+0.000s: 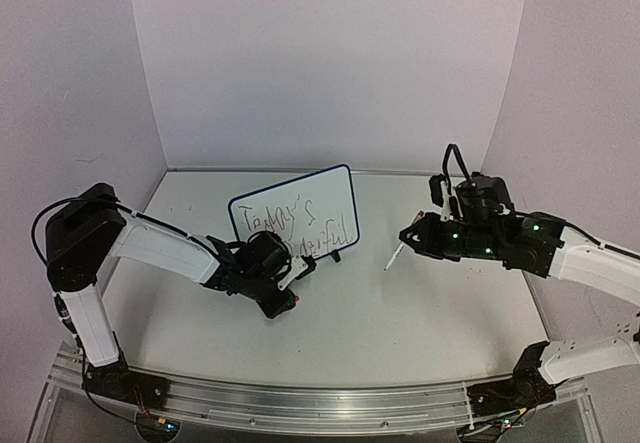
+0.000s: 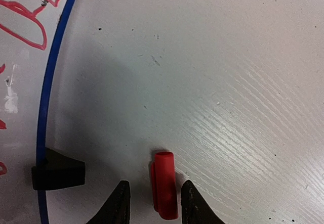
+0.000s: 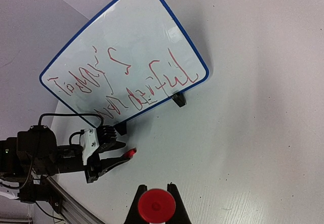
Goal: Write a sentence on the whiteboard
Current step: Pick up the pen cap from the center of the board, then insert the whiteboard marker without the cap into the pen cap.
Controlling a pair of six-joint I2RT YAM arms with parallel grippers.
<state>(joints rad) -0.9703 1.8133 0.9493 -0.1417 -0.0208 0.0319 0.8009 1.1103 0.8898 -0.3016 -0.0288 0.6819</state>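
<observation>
Red and round, the butt end of a marker (image 3: pixel 156 206) fills the bottom of the right wrist view, seen end-on and clamped between the closed right jaws. From above, its pale barrel slants from 1 o'clock down to 7 o'clock, tip lowest, over the desk (image 1: pixel 400 323). Whether the tip touches the surface I cannot tell.

The left jaws stand partly open astride a red cap (image 2: pixel 164 183) lying on the desk, its long axis running roughly 9 to 3. One finger (image 2: pixel 195 206) sits just beside the cap and the other stands clear of it, so nothing is gripped. At the cap's 12 o'clock is a black foot (image 2: pixel 58 171) on the blue frame.

The whiteboard (image 1: pixel 300 191) stands on its feet at mid-desk, leaning back, its face turned toward 6 o'clock. Its long axis runs roughly 9 to 3, with the right end a little higher. The sentence (image 1: pixel 285 221) runs in two reddish rows, the top one reading "Today's". The marker lies at the board's 3 o'clock, well apart.
</observation>
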